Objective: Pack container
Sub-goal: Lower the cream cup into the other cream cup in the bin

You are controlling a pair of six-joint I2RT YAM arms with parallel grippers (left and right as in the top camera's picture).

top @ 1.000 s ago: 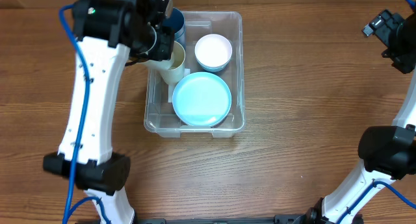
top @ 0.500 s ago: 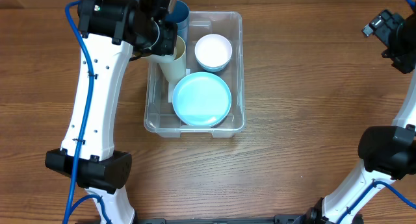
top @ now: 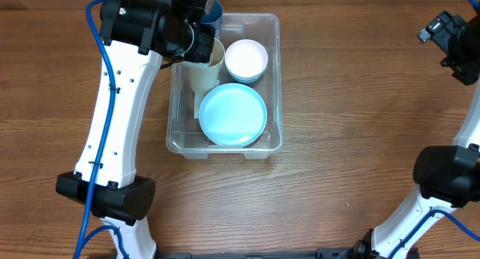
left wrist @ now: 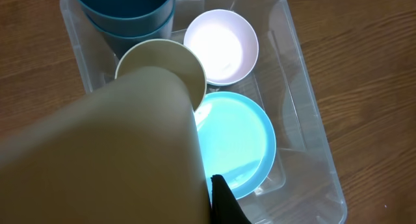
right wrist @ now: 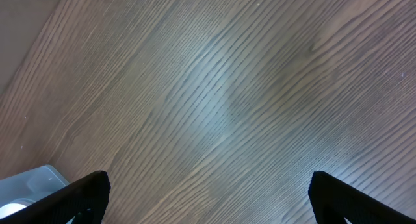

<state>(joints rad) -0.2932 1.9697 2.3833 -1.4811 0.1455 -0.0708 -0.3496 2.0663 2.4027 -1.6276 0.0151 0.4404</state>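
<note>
Clear rectangular plastic container sits on the wooden table, left of centre. At its far-left side the left gripper pinches a tilted cream plastic cup. The right gripper hangs spread wide, far right.

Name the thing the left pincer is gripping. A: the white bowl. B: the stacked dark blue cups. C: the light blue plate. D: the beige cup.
D: the left pincer is shut on the beige cup, which fills the left wrist view, while the white bowl, the light blue plate and the stacked dark blue cups sit free of it.
</note>
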